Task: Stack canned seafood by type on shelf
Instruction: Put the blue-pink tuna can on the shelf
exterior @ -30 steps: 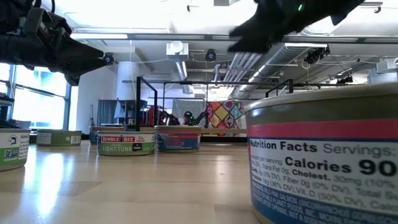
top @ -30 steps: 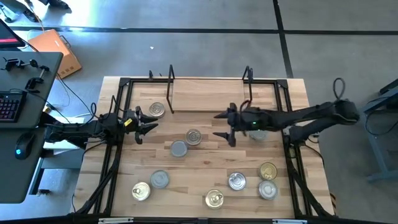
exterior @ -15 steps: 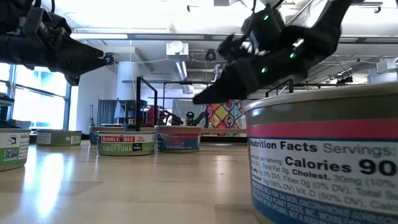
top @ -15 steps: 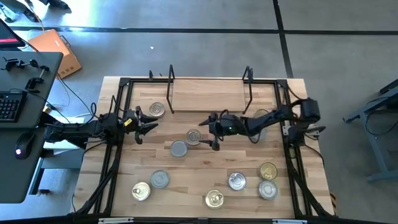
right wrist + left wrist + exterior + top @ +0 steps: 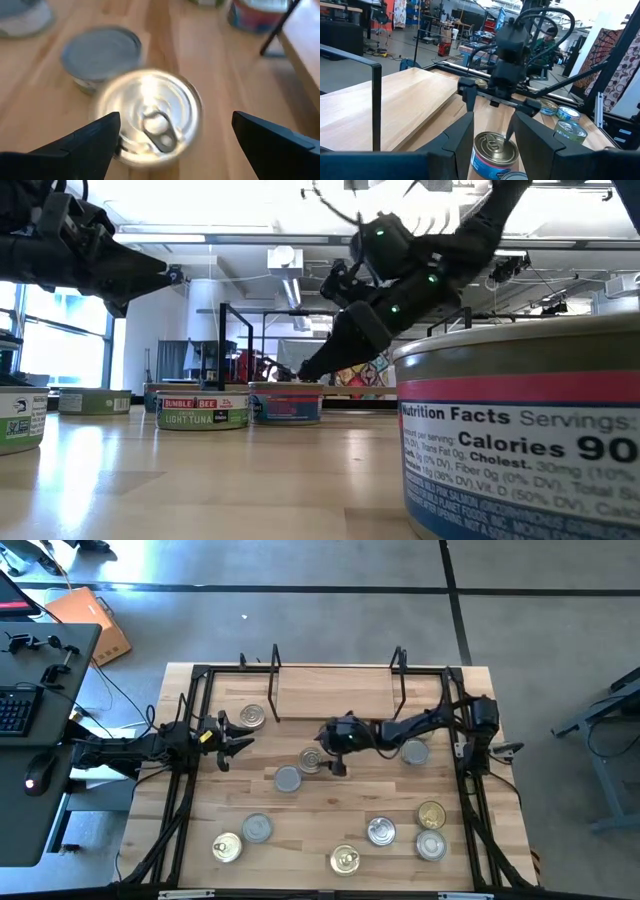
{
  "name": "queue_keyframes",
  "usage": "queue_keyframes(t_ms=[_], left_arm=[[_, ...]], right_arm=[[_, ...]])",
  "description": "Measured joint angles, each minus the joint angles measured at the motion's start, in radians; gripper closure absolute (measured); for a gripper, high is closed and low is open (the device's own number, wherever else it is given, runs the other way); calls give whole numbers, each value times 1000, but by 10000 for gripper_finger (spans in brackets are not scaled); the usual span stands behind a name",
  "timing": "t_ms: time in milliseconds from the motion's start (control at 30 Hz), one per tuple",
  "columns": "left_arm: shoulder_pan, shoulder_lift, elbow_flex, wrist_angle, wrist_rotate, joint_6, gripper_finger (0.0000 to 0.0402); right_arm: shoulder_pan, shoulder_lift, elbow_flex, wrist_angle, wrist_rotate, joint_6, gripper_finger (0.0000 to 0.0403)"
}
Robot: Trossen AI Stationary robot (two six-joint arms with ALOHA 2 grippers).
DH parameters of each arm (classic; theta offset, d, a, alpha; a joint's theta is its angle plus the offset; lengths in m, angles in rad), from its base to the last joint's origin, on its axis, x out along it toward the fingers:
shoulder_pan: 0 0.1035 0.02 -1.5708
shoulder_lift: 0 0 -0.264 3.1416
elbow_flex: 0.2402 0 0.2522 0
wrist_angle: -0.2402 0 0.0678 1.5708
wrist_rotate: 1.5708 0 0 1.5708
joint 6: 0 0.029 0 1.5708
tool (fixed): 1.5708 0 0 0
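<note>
Over the middle of the table, the right gripper (image 5: pixel 322 752) hangs with its fingers spread wide on either side of a silver pull-tab can (image 5: pixel 311 760) – it holds nothing yet. In the right wrist view the two fingers (image 5: pixel 90 140) frame this can (image 5: pixel 148 116) with free space on both sides, so the wide opening seems chosen to let the can pass between them before closing. A grey-lidded can (image 5: pixel 287 778) lies just beside it, toward the front of the table; I think a careless closing could push it.

At the left side of the table the left gripper (image 5: pixel 232 737) waits, open and empty, near a silver-lidded can (image 5: pixel 252 717).

Behind the right gripper is the shelf (image 5: pixel 335 692), with no cans on it – the stacking has not begun. More cans (image 5: pixel 379 831) stand scattered along the front of the table, types mixed.
</note>
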Motion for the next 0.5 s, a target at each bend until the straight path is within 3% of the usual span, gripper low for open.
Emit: queue_keyframes(t_ms=[200,500], left_arm=[[0,0,0,-4,-1,0,271],[0,9,0,-17,0,0,271]], right_arm=[[-13,-9,104,-320,-7,-68,25],[-10,-9,46,-270,-92,15,25]])
